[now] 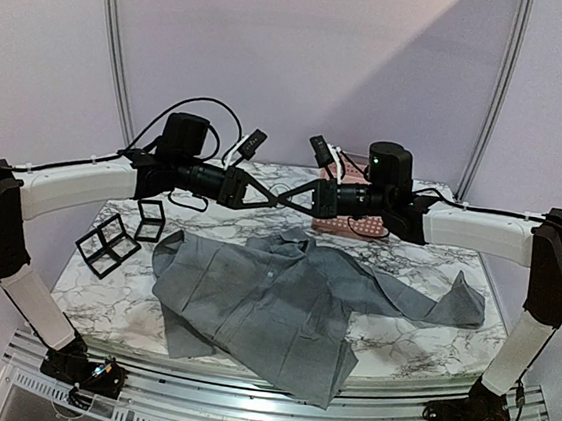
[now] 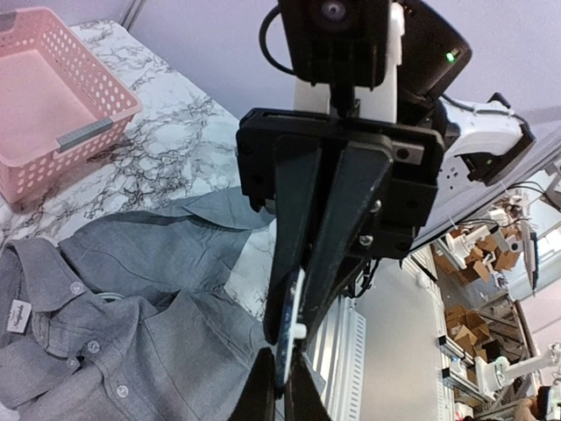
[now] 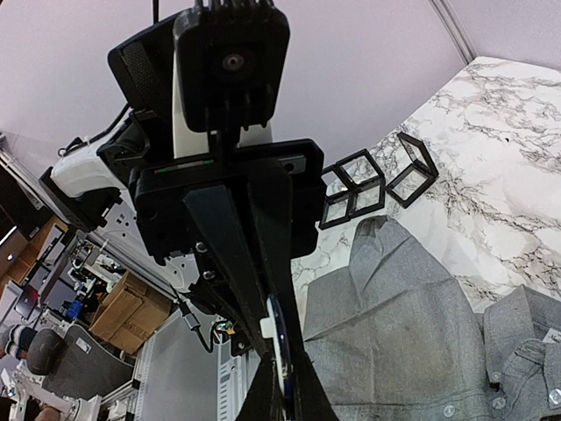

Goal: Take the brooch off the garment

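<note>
Shows left claw (image 1: 270, 196) and right claw (image 1: 291, 199) tip to tip in mid-air, both pinching a small dark-blue round brooch (image 2: 285, 344) between them. Places the large, crumpled plain grey cloth garment (image 1: 272, 300) below both claws, spread on the white marbled desk (image 1: 418, 346).

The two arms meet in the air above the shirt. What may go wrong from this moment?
1. The left gripper and the right gripper both seem to pinch the small brooch tip to tip; if one releases badly, it may fall.
2. It hangs above the garment, whose folds could hide a dropped brooch.
3. The garment overhangs the near edge of the table, so it might slide off.
</note>
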Action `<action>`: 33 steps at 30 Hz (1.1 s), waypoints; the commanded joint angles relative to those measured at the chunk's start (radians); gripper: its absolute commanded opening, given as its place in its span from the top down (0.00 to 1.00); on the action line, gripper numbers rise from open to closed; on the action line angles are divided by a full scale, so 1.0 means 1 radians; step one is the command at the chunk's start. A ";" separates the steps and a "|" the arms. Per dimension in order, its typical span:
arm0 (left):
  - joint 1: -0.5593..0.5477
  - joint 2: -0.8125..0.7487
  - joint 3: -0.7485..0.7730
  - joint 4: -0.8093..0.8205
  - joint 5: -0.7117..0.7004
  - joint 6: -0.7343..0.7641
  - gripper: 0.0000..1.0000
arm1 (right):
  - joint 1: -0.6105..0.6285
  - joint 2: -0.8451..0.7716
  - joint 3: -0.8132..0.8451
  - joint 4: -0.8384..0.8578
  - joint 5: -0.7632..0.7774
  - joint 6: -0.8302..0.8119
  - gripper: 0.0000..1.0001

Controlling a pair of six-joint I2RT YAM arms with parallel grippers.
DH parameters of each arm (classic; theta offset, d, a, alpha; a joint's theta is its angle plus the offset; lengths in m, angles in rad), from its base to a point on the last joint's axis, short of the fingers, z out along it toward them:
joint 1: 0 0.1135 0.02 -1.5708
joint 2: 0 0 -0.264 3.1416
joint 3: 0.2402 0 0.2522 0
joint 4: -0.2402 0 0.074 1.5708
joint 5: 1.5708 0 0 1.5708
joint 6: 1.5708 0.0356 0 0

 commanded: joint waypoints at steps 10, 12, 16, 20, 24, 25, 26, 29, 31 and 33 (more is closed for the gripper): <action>0.004 0.016 0.025 -0.008 0.029 -0.003 1.00 | -0.017 0.032 0.048 -0.110 0.025 -0.046 0.98; 0.005 0.016 0.025 -0.008 0.030 -0.006 1.00 | -0.012 0.039 0.057 -0.122 0.035 -0.058 0.98; 0.005 0.016 0.025 -0.007 0.031 -0.005 1.00 | -0.009 0.038 0.055 -0.113 0.049 -0.062 0.96; 0.005 0.018 0.025 -0.005 0.032 -0.009 1.00 | -0.007 0.030 0.050 -0.108 0.064 -0.066 0.94; 0.005 0.021 0.025 -0.006 0.034 -0.012 1.00 | -0.008 0.029 0.050 -0.112 0.065 -0.074 0.92; 0.005 0.022 0.025 -0.006 0.036 -0.012 1.00 | -0.007 0.030 0.050 -0.112 0.063 -0.074 0.91; 0.005 0.021 0.025 -0.005 0.035 -0.012 1.00 | -0.008 0.031 0.050 -0.112 0.063 -0.074 0.91; 0.005 0.023 0.025 -0.004 0.036 -0.012 1.00 | -0.009 0.029 0.051 -0.111 0.062 -0.075 0.90; 0.005 0.023 0.025 -0.005 0.034 -0.012 1.00 | -0.008 0.028 0.049 -0.108 0.065 -0.076 0.90; 0.005 0.024 0.025 -0.003 0.035 -0.014 1.00 | -0.008 0.028 0.049 -0.109 0.070 -0.076 0.90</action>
